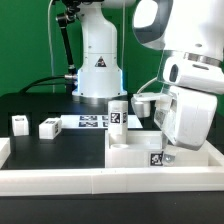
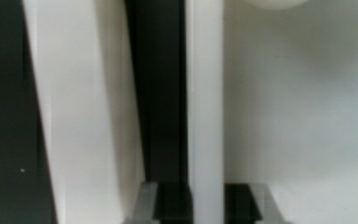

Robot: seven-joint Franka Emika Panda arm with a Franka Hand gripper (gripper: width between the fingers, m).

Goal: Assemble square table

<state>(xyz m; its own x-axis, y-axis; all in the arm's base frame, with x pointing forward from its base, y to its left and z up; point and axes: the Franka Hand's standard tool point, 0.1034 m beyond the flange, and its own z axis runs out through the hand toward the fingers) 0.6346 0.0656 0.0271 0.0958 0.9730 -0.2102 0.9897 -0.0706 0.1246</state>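
The white square slab lies against the border wall, with one leg standing upright on its far corner. Two loose legs lie on the black table at the exterior view's left. In the exterior view the bulky arm stands over the slab's right side and hides most of the fingers. In the wrist view my gripper has its two dark fingers tight on either side of a narrow white edge, which looks like the slab's raised rim. The slab's flat face lies beside it.
The low white border wall runs along the front and shows as a white band in the wrist view. The marker board lies behind the slab. The robot base stands at the back.
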